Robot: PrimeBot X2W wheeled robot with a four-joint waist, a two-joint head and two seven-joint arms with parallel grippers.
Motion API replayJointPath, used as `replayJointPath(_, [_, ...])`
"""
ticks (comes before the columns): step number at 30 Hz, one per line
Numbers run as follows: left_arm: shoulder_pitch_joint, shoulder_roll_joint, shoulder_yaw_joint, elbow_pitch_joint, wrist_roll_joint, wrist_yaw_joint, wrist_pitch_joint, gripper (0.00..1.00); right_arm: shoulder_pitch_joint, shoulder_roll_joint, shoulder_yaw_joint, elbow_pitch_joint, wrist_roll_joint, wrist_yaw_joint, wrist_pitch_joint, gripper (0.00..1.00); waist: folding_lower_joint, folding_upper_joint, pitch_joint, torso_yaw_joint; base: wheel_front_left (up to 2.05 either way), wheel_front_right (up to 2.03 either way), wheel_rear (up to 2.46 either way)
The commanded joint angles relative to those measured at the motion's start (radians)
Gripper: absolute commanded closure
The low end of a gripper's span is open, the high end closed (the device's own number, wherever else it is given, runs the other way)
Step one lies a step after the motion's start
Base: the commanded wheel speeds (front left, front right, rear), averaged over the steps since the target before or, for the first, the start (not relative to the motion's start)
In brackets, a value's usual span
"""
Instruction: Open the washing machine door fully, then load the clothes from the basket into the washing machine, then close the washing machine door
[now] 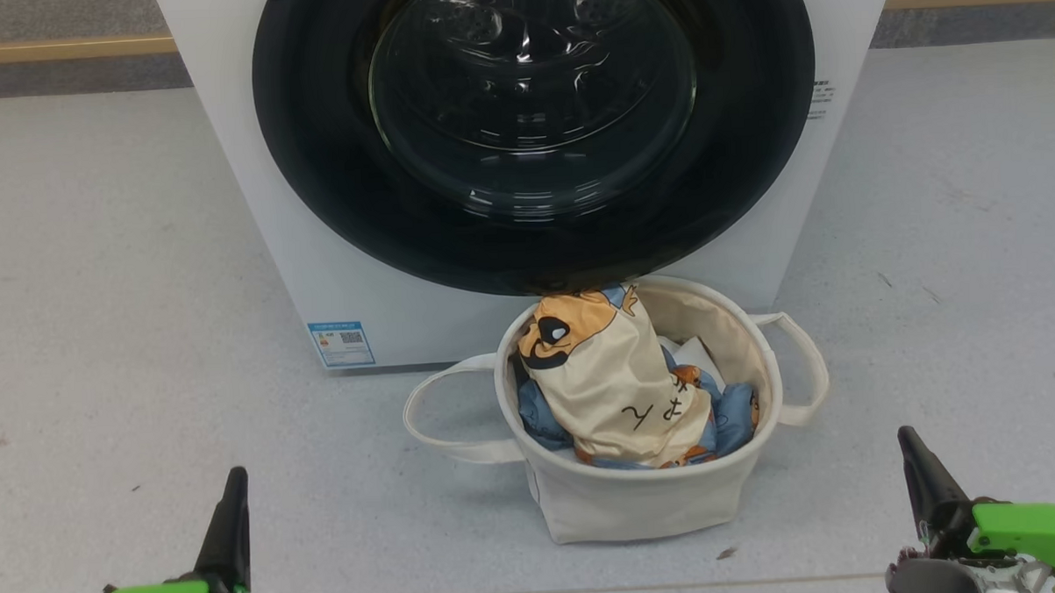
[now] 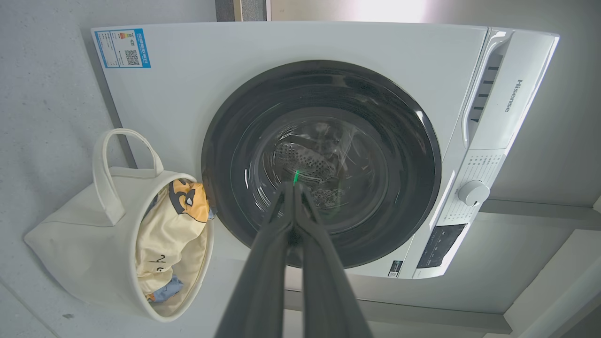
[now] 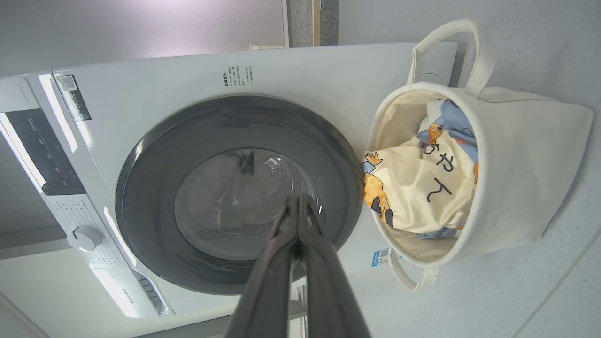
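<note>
The washing machine door [image 1: 534, 121] is shut, and the basket [image 1: 640, 503] of clothes [image 1: 614, 381] stands just before it. The left claw [image 1: 234, 482] and right claw [image 1: 908, 441] hover apart from it, each pressed together.

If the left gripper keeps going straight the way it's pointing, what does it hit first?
Most likely the washing machine door: the left gripper, fingers shut, aims at its glass centre. The basket sits off that line. The gap to the door is unclear.

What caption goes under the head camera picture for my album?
Bear-print clothes in the basket wait before the closed washing machine door; left gripper, right gripper shut.
</note>
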Motion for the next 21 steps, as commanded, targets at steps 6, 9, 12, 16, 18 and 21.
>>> replayJointPath(6, [-0.043, 0.006, 0.035, -0.026, 0.013, -0.007, 0.009, 1.0, -0.05, -0.005, 0.019, -0.031, -0.004, 0.0, 0.008, 1.0, 0.0, 0.0, 0.0, 0.0, 0.0, 0.0, 0.0])
replayJointPath(9, [-0.043, 0.006, 0.035, -0.026, 0.013, -0.007, 0.009, 1.0, -0.05, -0.005, 0.019, -0.031, -0.005, 0.0, 0.008, 1.0, 0.0, 0.0, 0.0, 0.0, 0.0, 0.0, 0.0])
replayJointPath(12, [-0.043, 0.006, 0.035, -0.026, 0.013, -0.007, 0.009, 1.0, -0.05, -0.005, 0.019, -0.031, -0.005, 0.0, 0.008, 1.0, 0.0, 0.0, 0.0, 0.0, 0.0, 0.0, 0.0])
replayJointPath(16, [-0.043, 0.006, 0.035, -0.026, 0.013, -0.007, 0.009, 1.0, -0.05, -0.005, 0.019, -0.031, -0.005, 0.0, 0.008, 1.0, 0.0, 0.0, 0.0, 0.0, 0.0, 0.0, 0.0])
replayJointPath(18, [-0.043, 0.006, 0.035, -0.026, 0.013, -0.007, 0.009, 1.0, -0.05, -0.005, 0.019, -0.031, -0.005, 0.0, 0.008, 1.0, 0.0, 0.0, 0.0, 0.0, 0.0, 0.0, 0.0])
replayJointPath(21, [-0.043, 0.006, 0.035, -0.026, 0.013, -0.007, 0.009, 1.0, -0.05, -0.005, 0.019, -0.031, -0.004, 0.0, 0.008, 1.0, 0.0, 0.0, 0.0, 0.0, 0.0, 0.0, 0.0])
